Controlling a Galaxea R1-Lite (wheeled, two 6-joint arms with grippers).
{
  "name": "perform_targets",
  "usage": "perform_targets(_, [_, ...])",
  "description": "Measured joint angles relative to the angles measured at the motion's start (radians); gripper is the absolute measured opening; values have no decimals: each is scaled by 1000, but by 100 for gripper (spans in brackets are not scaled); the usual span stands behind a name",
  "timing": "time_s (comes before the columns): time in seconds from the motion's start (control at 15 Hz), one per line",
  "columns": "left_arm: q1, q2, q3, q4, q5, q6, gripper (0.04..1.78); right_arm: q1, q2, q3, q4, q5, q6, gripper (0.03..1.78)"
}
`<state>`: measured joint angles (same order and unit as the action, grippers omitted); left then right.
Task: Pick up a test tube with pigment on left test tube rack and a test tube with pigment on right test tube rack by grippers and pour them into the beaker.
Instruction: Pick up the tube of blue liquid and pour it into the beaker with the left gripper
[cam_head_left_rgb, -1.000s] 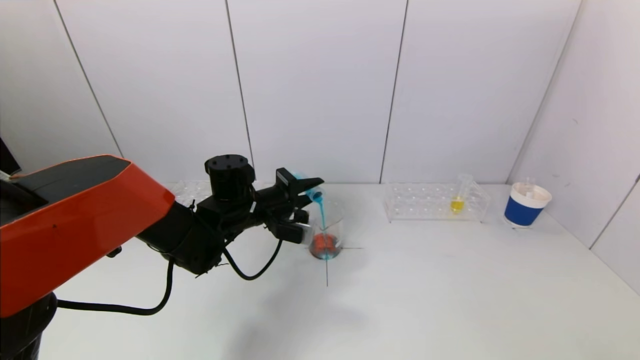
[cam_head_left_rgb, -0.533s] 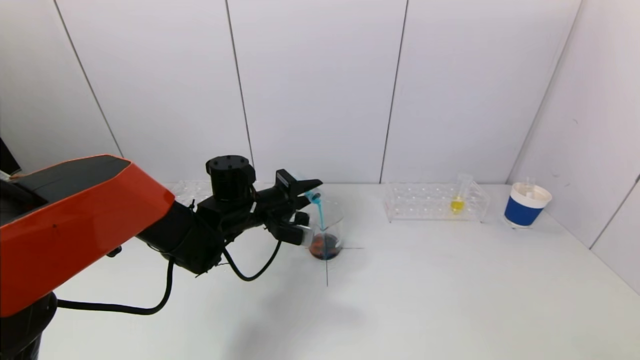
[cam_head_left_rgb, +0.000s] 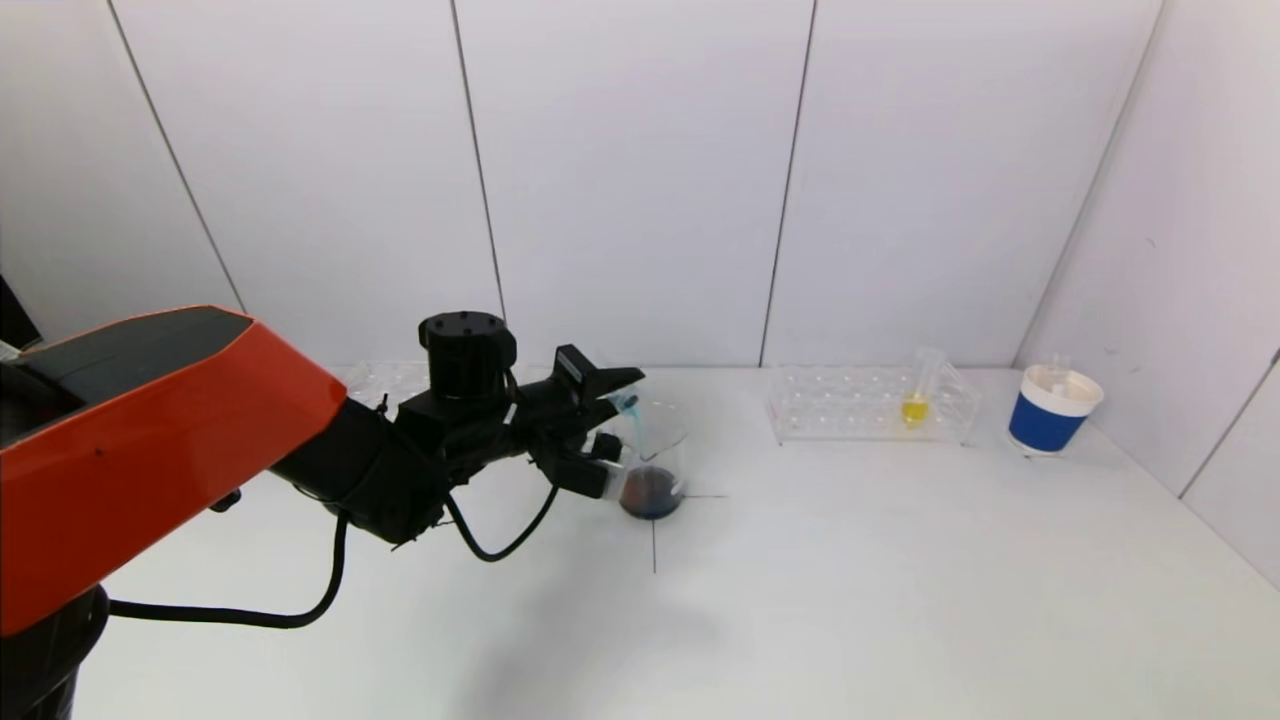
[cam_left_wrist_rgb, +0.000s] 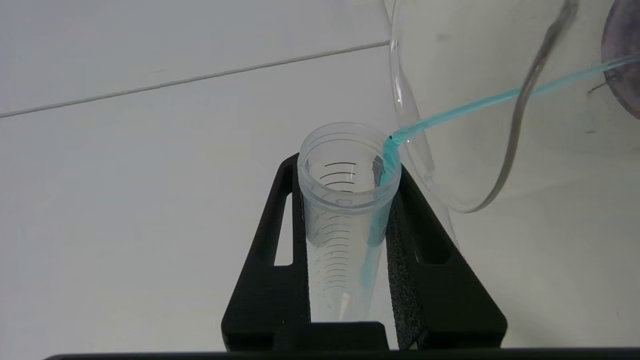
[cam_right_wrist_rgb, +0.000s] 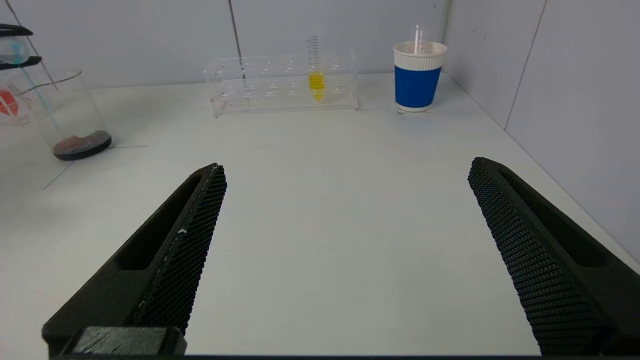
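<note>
Half a second back the blue stream was fat and the beaker (cam_head_left_rgb: 652, 462) showed red at the bottom; now the left gripper (cam_head_left_rgb: 612, 412), clamped tight on the tipped test tube (cam_left_wrist_rgb: 347, 210) at the beaker's 10 o'clock rim, is down to a thin trickle and the liquid's gone dark, so the left pour looks basically finished. The right gripper (cam_right_wrist_rgb: 345, 250) hangs wide apart, holding nothing; the yellow tube (cam_head_left_rgb: 914, 405) sits in the right rack (cam_head_left_rgb: 860, 405) at 2 o'clock, probably next.
</note>
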<state>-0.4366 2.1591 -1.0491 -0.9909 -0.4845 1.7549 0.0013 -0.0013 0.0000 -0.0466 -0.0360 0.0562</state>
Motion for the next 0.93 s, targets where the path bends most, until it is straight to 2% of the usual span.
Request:
perform_targets(0.47, [-18, -35, -27, 84, 30, 68, 45, 0, 0, 0, 0, 0, 0, 176])
perform_targets(0.93, [-19, -54, -36, 109, 30, 126, 45, 0, 0, 0, 0, 0, 0, 176])
